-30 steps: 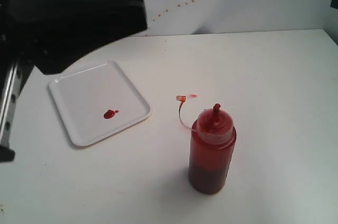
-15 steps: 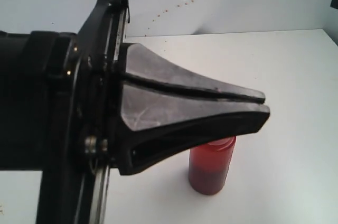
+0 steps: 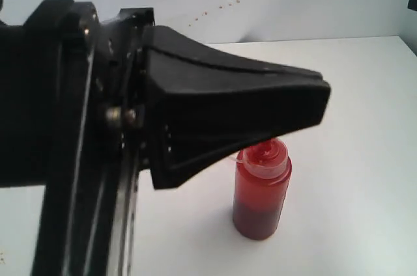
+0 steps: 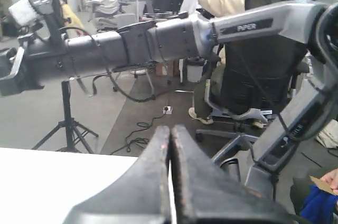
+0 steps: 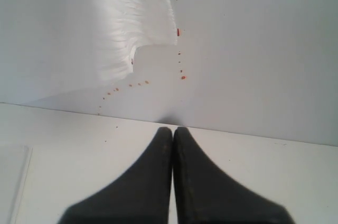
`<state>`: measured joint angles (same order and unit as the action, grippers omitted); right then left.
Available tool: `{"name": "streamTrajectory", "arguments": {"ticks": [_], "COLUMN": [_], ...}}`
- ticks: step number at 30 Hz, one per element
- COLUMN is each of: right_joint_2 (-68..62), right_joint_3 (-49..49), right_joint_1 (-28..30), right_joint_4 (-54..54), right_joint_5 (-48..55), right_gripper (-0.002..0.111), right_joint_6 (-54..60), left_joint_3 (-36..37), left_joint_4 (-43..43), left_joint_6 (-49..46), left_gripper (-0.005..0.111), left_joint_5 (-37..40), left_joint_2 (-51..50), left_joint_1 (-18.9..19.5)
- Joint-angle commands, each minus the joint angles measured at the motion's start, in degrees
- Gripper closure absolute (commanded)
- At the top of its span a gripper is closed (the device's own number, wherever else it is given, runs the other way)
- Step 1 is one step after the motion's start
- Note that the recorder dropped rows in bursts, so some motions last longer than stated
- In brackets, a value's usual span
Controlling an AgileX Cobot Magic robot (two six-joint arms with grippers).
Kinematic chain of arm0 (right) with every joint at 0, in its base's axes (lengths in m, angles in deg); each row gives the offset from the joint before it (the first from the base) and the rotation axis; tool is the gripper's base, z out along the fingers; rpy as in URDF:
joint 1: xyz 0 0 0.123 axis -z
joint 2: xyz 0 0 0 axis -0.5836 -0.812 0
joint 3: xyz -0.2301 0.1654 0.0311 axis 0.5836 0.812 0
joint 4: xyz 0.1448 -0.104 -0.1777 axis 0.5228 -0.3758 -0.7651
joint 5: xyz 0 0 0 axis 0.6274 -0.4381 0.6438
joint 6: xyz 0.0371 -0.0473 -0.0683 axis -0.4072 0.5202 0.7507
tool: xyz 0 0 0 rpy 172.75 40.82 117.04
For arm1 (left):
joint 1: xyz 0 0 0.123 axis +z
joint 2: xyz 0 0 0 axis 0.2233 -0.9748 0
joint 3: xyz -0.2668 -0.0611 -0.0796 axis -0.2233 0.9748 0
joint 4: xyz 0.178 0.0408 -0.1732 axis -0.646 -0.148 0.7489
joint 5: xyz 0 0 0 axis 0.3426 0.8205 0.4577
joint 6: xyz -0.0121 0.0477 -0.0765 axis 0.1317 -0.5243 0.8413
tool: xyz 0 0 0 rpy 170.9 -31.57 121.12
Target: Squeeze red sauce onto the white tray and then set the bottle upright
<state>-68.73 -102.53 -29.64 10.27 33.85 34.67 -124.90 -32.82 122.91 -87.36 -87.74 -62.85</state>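
**Entry: end of pour, bottle set down**

- **Bottle** (image 3: pixel 262 188): stands upright on the worktop (image 3: pixel 365 126), right of centre, free of both claws. Its cap and red-stained nozzle are partly masked by the claw in front.
- **Left claw** (image 3: pixel 320 97): fingers pressed together, nothing held. It is raised close to the exterior camera and fills the left and middle of that view. The left wrist view (image 4: pixel 170 129) shows the same shut seam, pointing out over the room.
- **Right claw** (image 5: pixel 172 130): fingers together and empty, high over bare worktop, facing the red-flecked backdrop (image 5: pixel 179 55).
- **White tray**: hidden behind the left claw in the exterior view. A pale edge in the right wrist view is probably its rim (image 5: pixel 24 176), though the view is too faint to be sure.
- **Red sauce**: the blob is not visible now.

**Change noted:** a second ago the view was open, with the tray left of the bottle, a red blob on it, and the tethered tip cap trailing on the worktop. The left claw has since swung across and rolled, so its edge now faces the camera. The bottle has not shifted.

**Reading:** both steps look done — the arm is likely retreating.
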Motion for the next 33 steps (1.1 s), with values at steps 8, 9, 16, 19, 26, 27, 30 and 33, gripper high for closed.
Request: {"name": "streamTrajectory", "arguments": {"ticks": [8,9,16,19,26,27,30,33], "right_joint_2": [0.3,0.3,0.3,0.3,0.3,0.3,0.3,0.3], "right_joint_3": [0.3,0.3,0.3,0.3,0.3,0.3,0.3,0.3], "right_joint_1": [0.3,0.3,0.3,0.3,0.3,0.3,0.3,0.3], "right_joint_4": [0.3,0.3,0.3,0.3,0.3,0.3,0.3,0.3], "right_joint_5": [0.2,0.2,0.2,0.2,0.2,0.2,0.2,0.2], "right_gripper": [0.108,0.108,0.108,0.108,0.108,0.108,0.108,0.108], "right_joint_6": [-0.2,-0.2,-0.2,-0.2,-0.2,-0.2,-0.2,-0.2], "left_joint_3": [13.6,15.7,25.8,28.7,34.2,35.1,38.1,41.9], "left_joint_4": [1.0,1.4,4.0,4.0,28.2,40.7,70.3,74.7], "left_joint_6": [10.6,10.6,10.6,10.6,-15.3,-30.8,-67.7,-75.2], "left_gripper": [0.107,0.107,0.107,0.107,0.107,0.107,0.107,0.107], "left_joint_5": [24.1,25.7,36.8,36.8,36.9,37.4,37.4,37.4], "left_joint_2": [16.1,19.5,42.5,49.6,57.0,57.1,57.1,57.1], "left_joint_1": [-0.3,-0.3,-0.3,-0.3,-0.3,-0.3,-0.3,-0.3]}}
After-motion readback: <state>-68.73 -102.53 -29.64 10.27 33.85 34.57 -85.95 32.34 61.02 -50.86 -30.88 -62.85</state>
